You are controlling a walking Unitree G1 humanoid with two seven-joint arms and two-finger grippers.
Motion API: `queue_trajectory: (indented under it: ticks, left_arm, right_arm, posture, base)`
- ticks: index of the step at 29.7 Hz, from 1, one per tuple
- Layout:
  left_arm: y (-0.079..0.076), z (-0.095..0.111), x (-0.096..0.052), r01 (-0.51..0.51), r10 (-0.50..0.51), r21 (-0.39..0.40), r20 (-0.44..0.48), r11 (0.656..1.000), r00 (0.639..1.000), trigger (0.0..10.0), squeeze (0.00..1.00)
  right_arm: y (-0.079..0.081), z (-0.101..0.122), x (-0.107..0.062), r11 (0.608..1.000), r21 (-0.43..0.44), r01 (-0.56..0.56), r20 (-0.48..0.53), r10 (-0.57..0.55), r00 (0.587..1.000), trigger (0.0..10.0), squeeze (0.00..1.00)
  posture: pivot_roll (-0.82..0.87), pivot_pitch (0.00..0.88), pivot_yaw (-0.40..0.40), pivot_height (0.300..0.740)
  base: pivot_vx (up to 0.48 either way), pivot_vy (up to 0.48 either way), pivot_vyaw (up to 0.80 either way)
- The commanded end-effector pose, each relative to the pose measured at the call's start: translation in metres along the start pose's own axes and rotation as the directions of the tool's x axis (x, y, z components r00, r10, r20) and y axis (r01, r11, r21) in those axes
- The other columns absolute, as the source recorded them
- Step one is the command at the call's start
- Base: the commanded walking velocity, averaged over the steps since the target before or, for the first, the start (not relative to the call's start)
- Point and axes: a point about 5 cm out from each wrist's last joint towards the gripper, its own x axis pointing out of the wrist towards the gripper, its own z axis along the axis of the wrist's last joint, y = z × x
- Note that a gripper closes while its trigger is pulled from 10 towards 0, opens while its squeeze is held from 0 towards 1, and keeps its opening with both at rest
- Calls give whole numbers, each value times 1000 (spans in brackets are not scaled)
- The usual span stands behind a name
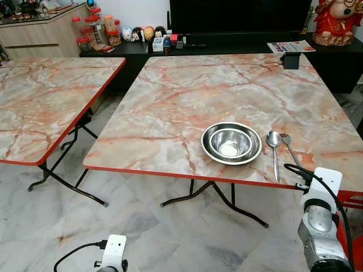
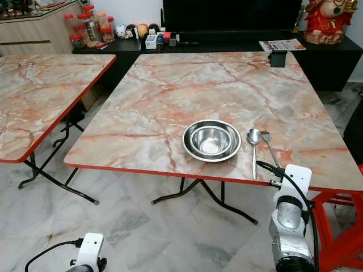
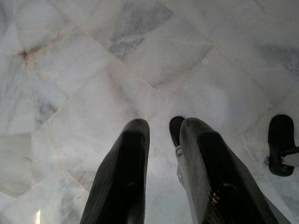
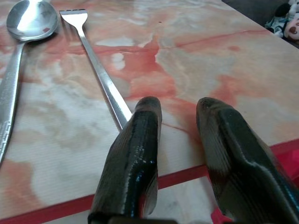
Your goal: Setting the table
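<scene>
Right pincer, fingers apart and empty, sits at the table edge beside the fork handle. Withdraw straight back, clear of fork and spoon, leaving them parallel beside the bowl. Left pincer, slightly apart, hangs idle.

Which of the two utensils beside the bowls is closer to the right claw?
The fork. Its handle runs right up beside the right claw at the table's near edge, while the spoon lies on the fork's far side, next to the bowls.
</scene>
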Motion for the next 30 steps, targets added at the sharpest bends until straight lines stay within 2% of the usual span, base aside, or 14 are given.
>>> queue_trajectory:
  ticks: [1,13,30]
  left_arm:
    - [3,-3,0,-3,2,-6,-18,1000,1000,10000,0]
    - [2,-1,0,1,-1,-5,-13,1000,1000,10000,0]
    - [3,-2,0,0,0,-6,-15,1000,1000,10000,0]
  right_arm:
    - [5,0,-2,1000,-7,-24,-8,24,1000,10000,0]
    - [4,0,-2,1000,-6,-11,-12,11,1000,10000,0]
    - [-9,-9,-5,994,-28,102,-61,-103,993,10000,0]
  posture:
    - [-114,0,76,740]
    - [-116,0,75,740]
    - [-114,0,77,740]
  base:
    - [0,0,0]
    - [0,0,0]
    - [0,0,0]
